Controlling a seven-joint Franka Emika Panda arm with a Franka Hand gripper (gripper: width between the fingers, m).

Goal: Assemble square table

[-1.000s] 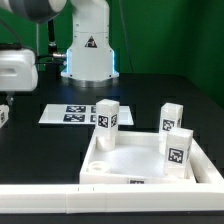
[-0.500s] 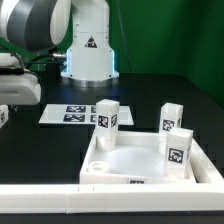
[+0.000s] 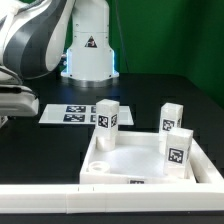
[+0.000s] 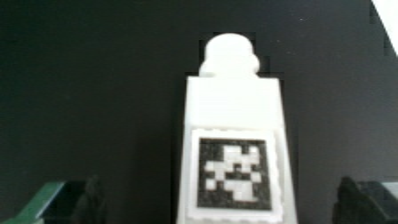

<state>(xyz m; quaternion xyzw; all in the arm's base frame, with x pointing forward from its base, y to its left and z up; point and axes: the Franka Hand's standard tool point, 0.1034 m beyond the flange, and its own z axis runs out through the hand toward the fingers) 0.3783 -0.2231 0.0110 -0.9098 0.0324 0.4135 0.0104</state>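
Near the exterior view's bottom edge sits the tabletop, rim up, against the long white border bar. Three legs stand in it: one at 10 o'clock, one at 2 o'clock, one at 4 o'clock. Marker board lies beyond. Wrist view: fourth leg flat on black table, between gripper fingers, spread apart, not touching.
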